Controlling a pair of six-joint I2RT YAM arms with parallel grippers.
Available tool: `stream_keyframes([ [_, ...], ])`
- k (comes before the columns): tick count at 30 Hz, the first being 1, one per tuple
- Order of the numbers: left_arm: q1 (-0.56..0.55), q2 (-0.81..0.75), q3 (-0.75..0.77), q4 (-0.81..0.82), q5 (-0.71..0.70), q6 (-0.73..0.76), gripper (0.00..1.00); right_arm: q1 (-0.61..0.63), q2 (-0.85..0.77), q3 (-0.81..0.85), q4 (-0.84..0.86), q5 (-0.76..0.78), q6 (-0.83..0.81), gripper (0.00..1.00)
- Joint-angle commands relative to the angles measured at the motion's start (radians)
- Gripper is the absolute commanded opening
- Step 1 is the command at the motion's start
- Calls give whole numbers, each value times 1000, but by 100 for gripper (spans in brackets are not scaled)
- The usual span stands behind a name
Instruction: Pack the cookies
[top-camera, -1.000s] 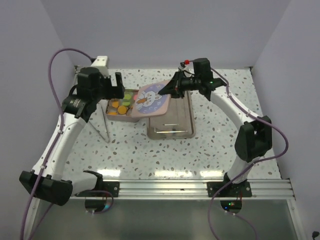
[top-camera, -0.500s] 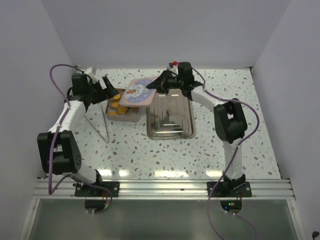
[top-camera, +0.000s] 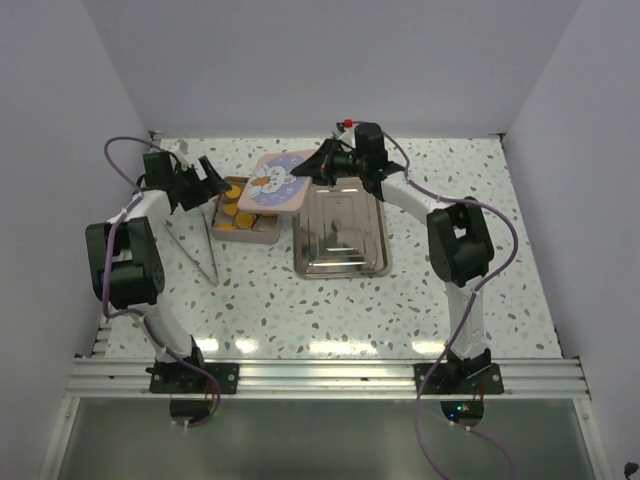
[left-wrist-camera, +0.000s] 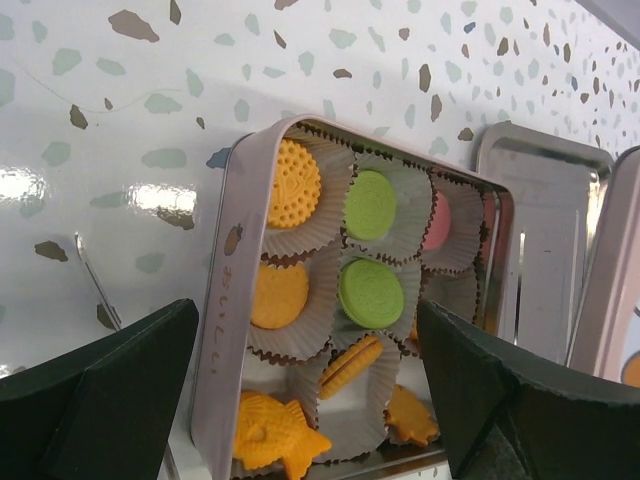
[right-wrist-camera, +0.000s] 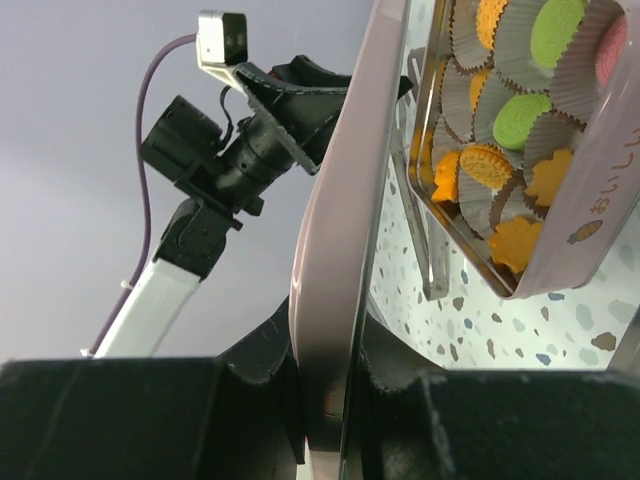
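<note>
Several cookies (left-wrist-camera: 370, 205) beyond wide-apart left pincer (left-wrist-camera: 305, 312), right pincer (right-wrist-camera: 330, 372) tight on lid (right-wrist-camera: 335, 240)

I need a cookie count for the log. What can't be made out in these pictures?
Top view: the lid, held by the right end effector, overlaps the tin, hiding some cookies.
Left wrist: the bottom edge cuts off the tin's near end; the pink cookie sits half behind a paper cup.
Right wrist: lid seen edge-on, its face hidden; the frame edge crops the tin.
</note>
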Motion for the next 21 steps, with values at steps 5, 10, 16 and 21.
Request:
stream_keyframes([
  [5,-15,80,76,43,40,5,95,-48,-77,-14,50,-45,-43,0],
  [10,-46,86,79,39,44,-2,95,-88,-43,-29,99,-77,-28,0],
  [16,-123,57,38,43,66,-49,95,-101,34,25,83,-101,-65,0],
  [21,-179,47,15,49,74,-89,95,-102,86,55,79,-106,-83,0],
])
